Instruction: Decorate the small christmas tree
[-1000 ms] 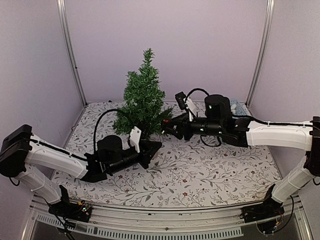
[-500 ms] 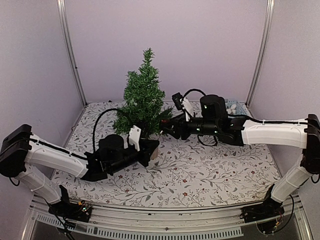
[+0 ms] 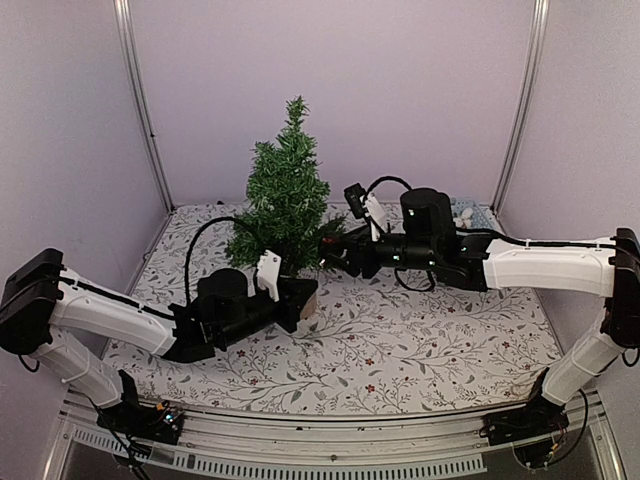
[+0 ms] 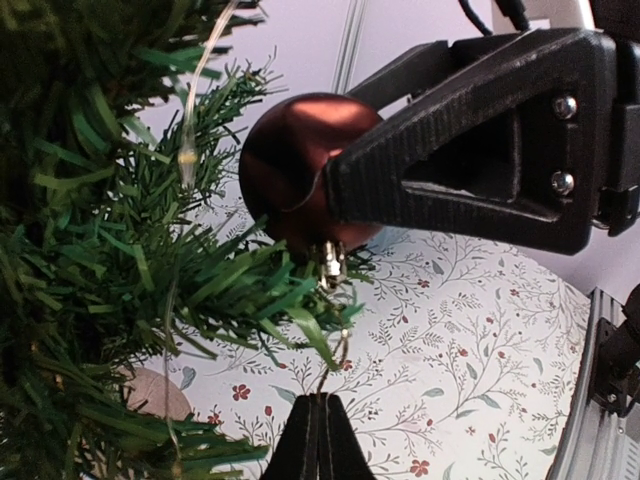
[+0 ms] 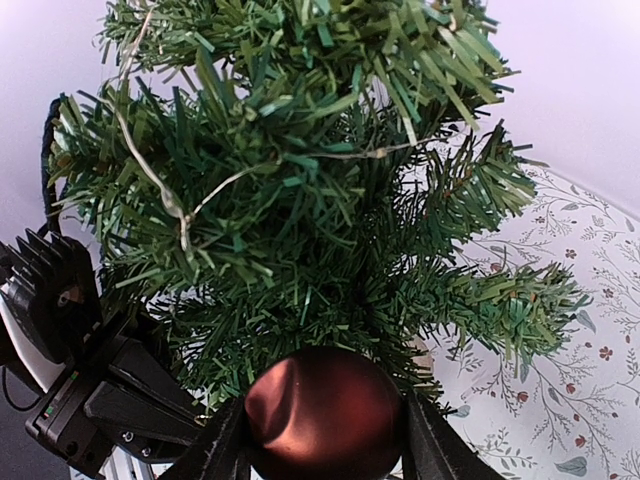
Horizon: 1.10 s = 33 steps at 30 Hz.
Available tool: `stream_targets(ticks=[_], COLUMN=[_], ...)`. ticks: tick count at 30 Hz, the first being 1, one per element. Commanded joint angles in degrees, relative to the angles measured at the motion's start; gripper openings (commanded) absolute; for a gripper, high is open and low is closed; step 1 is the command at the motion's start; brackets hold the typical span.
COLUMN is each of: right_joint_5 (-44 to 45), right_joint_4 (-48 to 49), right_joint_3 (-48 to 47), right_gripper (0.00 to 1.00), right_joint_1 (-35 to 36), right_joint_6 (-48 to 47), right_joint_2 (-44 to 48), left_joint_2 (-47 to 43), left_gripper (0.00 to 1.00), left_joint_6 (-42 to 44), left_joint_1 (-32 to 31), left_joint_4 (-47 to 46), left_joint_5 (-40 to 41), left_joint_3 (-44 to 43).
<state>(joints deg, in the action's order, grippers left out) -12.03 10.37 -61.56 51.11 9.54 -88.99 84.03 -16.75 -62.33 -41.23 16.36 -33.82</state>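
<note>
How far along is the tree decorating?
Done: a light string is wound through the tree. In hand: the right gripper holds a dark red ball against a lower branch, and the shut left gripper seems to pinch its loop. To do: the ball is not yet hanging free; no other ornaments show on the tree.

Robot lab cell, plain lilac walls [image 3: 400, 90], aluminium corner posts [image 3: 143, 110], floral-print tabletop [image 3: 420, 340]; metal rail [image 3: 330, 440] along front
</note>
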Motion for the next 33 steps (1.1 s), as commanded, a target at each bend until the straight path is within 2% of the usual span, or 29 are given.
stream_targets(ticks=[1,16,33], right_joint_5=[1.0,-0.8,-2.3], right_joint_4=[1.9,4.5,3.5], right_joint_3=[-1.3,-0.2,-2.7], right_gripper=[0.34,0.35,0.35], right_joint_1=[0.4,0.5,0.4], right_joint_6=[-0.7,-0.7,-1.3], right_joint_2=[1.4,1.9,-2.1], left_joint_2=[-0.1,-0.4,-0.4], left_gripper=[0.00,0.00,0.00], left_joint_6=[-0.3,4.0,3.2], left_joint_1=[1.1,-1.2,-1.6], left_joint_4=[-1.0,-3.9,-1.5], left_joint_5=[1.2,4.4,10.2], left_joint_3=[0.0,1.1,1.1])
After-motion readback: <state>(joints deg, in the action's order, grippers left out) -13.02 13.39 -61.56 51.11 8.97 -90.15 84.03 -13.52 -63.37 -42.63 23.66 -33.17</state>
